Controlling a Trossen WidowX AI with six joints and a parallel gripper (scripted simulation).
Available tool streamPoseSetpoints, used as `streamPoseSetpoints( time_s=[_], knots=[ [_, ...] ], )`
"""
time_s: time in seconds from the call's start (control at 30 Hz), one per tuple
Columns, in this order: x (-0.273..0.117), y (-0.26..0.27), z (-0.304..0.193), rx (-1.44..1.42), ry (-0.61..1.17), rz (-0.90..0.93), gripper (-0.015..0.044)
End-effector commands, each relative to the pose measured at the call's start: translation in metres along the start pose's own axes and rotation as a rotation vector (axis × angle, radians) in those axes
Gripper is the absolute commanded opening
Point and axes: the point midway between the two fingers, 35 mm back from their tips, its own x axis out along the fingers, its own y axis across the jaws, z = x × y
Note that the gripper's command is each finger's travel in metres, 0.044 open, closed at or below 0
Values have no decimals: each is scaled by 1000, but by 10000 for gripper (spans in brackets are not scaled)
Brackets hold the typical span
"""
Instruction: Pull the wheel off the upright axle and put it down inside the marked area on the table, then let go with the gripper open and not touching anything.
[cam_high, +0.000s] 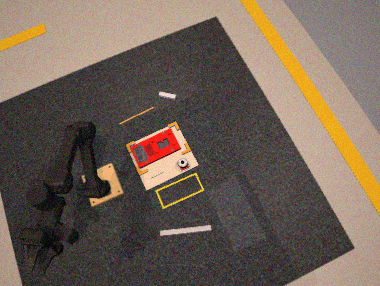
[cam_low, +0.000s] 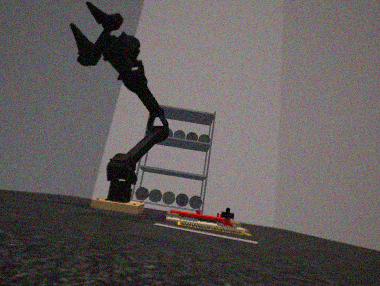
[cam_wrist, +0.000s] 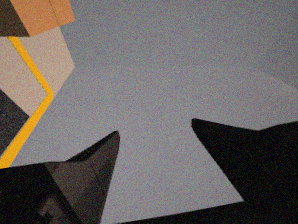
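We see the black pincer spread wide and released, with nothing between its two pointed fingers. The black jointed arm rises from a pale wooden base plate and holds the pincer high, tilted upward and well away from the work.

The small round wheel, pale with a dark centre from above and dark from the side, sits on the upright axle, whose dark top pokes out above it. It lies far from the pincer: much lower, and across on the other side of the base plate. Our wrist view looks past the fingers at a grey wall and does not show the wheel.

Under the wheel is a cream board, near one of its corners; beside the wheel a flat red plate lies on the same board, with orange corner brackets around it. The yellow rectangular outline marks the target area on the dark surface, just beside the board; the wheel is outside it. Beyond the outline we see a long white strip.
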Motion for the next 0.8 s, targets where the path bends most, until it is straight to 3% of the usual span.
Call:
streamPoseSetpoints(
  time_s=[0.0,0.1,0.43,0.77],
  knots=[
    [1,1,2,6,-6,4,374],
    [11,13,25,82,-89,67,300],
    [18,62,147,345,-412,402,300],
    [-32,104,263,424,-650,755,300]
  ],
)
